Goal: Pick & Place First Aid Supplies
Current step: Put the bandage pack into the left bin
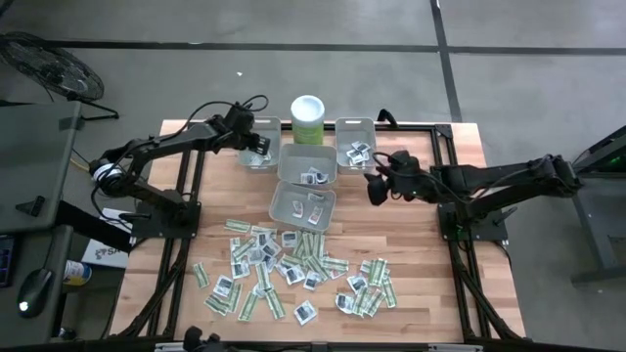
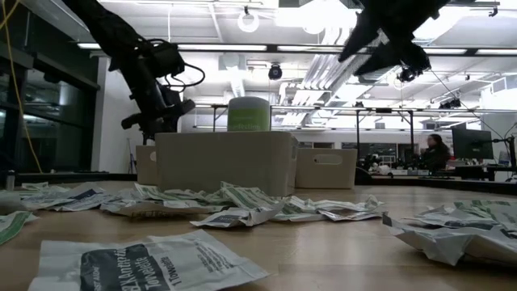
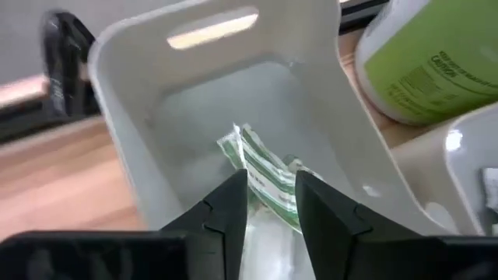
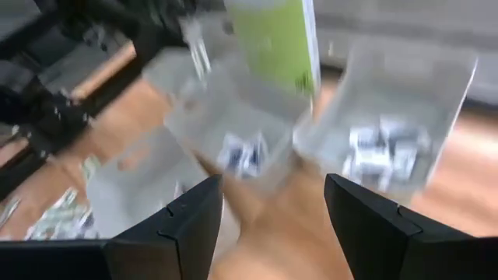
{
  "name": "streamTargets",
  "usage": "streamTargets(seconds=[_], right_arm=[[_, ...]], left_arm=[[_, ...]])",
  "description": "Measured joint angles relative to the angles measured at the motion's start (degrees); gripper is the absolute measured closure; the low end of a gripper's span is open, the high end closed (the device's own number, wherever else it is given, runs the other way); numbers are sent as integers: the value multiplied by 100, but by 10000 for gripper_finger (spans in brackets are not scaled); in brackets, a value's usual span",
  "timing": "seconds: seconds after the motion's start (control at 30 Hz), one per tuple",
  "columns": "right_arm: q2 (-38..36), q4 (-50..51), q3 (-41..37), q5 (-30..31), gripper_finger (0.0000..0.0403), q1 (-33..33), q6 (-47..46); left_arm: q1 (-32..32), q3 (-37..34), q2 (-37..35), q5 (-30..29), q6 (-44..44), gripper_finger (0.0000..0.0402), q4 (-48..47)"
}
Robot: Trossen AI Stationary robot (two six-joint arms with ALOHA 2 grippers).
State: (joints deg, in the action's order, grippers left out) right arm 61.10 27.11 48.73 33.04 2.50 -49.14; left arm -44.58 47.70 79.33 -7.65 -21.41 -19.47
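Grey plastic bins (image 1: pixel 308 164) sit in a cluster at the far middle of the wooden table (image 1: pixel 411 249) in the high view, with a pale green canister (image 1: pixel 308 119) behind them. The left gripper (image 1: pixel 256 143) hangs over the far-left bin (image 1: pixel 260 144); the right gripper (image 1: pixel 375 186) hovers just beside the far-right bin (image 1: pixel 355 141), which holds white square packets. Loose first aid packets (image 1: pixel 293 269) lie scattered across the near half of the table.

Seen from table height, packets (image 2: pixel 242 212) litter the foreground, the bins (image 2: pixel 226 162) stand behind them, and both arms hang above. A person (image 2: pixel 436 153) sits far back in the room.

Through the left wrist camera, the left gripper (image 3: pixel 271 204) has its fingers (image 3: pixel 229 206) parted a little, with a green-striped strip packet (image 3: pixel 264 175) lying in the bin (image 3: pixel 148 85) just beyond them; whether they touch it is unclear.

Through the right wrist camera, the right gripper (image 4: pixel 272 206) stands wide apart and empty above the bins (image 4: pixel 397 140).
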Motion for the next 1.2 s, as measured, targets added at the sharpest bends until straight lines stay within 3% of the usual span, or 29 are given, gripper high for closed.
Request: streamTargets(seconds=[0.2, 0.33, 0.5, 0.63, 0.83, 1.0, 1.2], right_arm=[[0, 1066, -9, -1223, 183, -134, -1161], [2, 1169, -184, -1702, 183, -137, -1416], [2, 1143, -393, -2256, 183, -129, -1709], [2, 1148, -566, -3035, 183, -122, -1705], [2, 1139, -769, -3984, 183, 133, -1170], [2, 771, -1183, -4275, 183, 581, -648], [4, -712, -1880, -4229, 183, 1073, -625]], left_arm=[[-86, 0, -2, -135, 397, 290, 75], [-79, 0, -4, -39, 908, 286, 326], [-78, 2, -9, 148, 1493, 249, 546], [-78, 2, -160, 885, 1529, 226, 431], [-78, 2, -534, 2094, 1564, 222, 429], [-75, 2, -833, 2789, 1560, 222, 433], [283, 2, -999, 3066, 1517, 222, 405]])
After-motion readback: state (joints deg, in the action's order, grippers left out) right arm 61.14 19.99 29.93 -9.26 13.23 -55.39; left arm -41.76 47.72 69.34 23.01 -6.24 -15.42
